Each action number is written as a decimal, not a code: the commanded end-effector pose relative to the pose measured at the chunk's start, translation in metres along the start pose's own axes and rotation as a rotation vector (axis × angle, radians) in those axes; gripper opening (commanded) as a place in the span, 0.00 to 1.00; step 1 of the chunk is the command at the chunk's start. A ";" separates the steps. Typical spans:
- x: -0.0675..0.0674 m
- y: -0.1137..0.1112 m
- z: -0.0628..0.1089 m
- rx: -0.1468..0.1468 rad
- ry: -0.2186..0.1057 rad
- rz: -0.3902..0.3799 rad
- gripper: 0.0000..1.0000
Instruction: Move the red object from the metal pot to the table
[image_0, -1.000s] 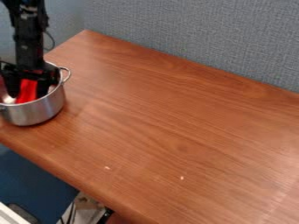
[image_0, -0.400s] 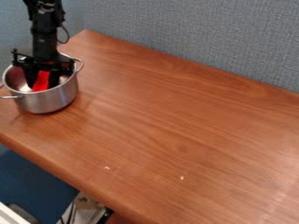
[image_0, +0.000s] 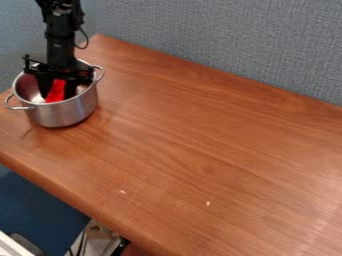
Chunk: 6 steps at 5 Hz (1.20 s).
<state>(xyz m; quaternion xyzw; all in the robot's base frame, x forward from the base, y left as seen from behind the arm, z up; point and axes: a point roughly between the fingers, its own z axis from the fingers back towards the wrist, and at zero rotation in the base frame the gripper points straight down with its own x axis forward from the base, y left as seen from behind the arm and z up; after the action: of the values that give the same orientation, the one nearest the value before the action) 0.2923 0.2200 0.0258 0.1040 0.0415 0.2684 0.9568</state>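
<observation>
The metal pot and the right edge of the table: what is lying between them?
Nothing. In the camera view, the stretch from the metal pot to the table edge on the right is bare wood.

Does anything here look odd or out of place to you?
One thing: a red object sits inside the metal pot, upright between the gripper's fingers rather than lying flat. The end effector reaches down into the pot around it. Nothing looks spilled or damaged on the table.
</observation>
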 end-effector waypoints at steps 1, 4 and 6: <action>0.009 -0.003 -0.005 -0.008 0.006 0.068 0.00; 0.036 0.022 -0.029 -0.044 0.114 0.259 0.00; 0.031 0.042 -0.018 -0.096 0.153 0.309 0.00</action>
<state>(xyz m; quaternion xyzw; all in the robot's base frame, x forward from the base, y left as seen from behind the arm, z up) 0.3156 0.2594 0.0279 0.0473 0.0633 0.3979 0.9140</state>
